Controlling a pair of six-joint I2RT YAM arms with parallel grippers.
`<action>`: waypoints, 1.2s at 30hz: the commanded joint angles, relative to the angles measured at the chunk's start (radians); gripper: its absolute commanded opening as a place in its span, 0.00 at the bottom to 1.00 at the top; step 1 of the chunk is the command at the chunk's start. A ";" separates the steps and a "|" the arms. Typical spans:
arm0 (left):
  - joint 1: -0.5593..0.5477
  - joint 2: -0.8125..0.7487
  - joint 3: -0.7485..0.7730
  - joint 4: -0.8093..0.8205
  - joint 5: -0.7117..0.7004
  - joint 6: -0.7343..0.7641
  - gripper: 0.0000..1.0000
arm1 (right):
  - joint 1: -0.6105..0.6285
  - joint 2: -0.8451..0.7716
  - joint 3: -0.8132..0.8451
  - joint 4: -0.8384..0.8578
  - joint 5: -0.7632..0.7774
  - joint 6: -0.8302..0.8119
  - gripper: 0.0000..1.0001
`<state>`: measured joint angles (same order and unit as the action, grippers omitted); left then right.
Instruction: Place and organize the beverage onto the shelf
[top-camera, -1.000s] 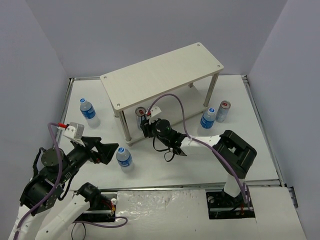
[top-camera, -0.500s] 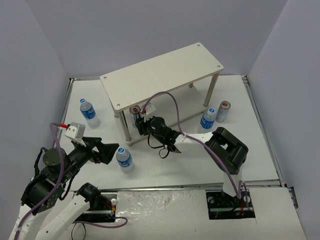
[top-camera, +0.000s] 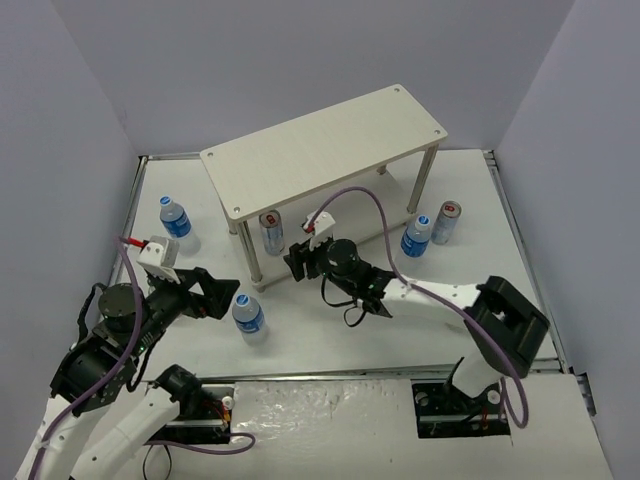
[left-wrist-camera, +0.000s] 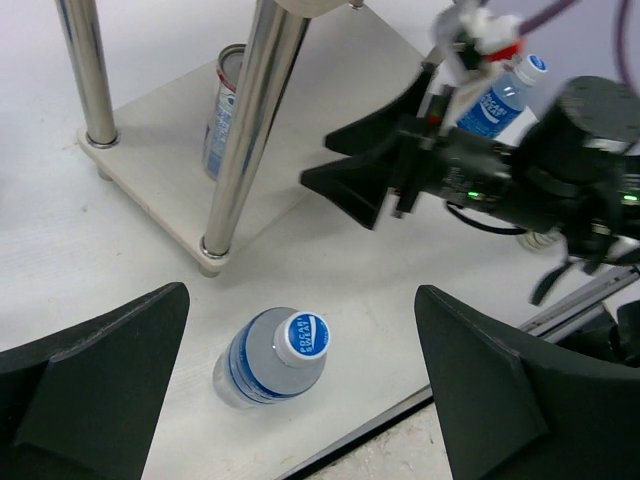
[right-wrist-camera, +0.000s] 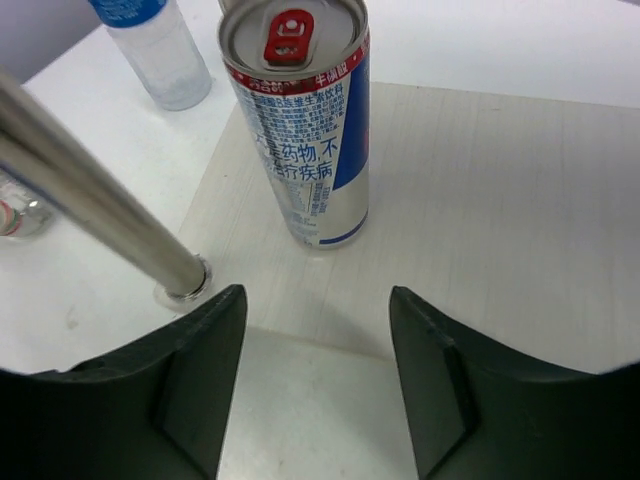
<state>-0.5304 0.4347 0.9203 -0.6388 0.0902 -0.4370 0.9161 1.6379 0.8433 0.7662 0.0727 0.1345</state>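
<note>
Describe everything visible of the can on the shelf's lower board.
The can is slim silver metal with a blue panel, text and a red pull tab lying flat. It stands upright near a corner of the lower board, beside a metal leg, touching only the board. The right gripper has its jaws open, clear of it.

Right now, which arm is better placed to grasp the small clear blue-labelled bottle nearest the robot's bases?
Left: the left gripper, open, frames that bottle; the right gripper faces the slim silver red-topped can.
</note>
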 joint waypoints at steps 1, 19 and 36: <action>-0.002 0.029 0.022 0.008 -0.076 0.024 0.94 | 0.021 -0.177 -0.067 -0.079 -0.040 0.019 0.58; 0.000 0.053 -0.043 0.056 -0.130 -0.037 0.94 | -0.118 -0.690 -0.121 -0.617 0.606 0.131 0.91; -0.002 0.056 -0.061 0.094 -0.041 -0.051 0.94 | -0.534 -0.633 -0.288 -0.402 0.330 0.154 0.94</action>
<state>-0.5301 0.4900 0.8532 -0.5976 0.0097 -0.4732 0.4461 1.0283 0.6094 0.2386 0.5095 0.2878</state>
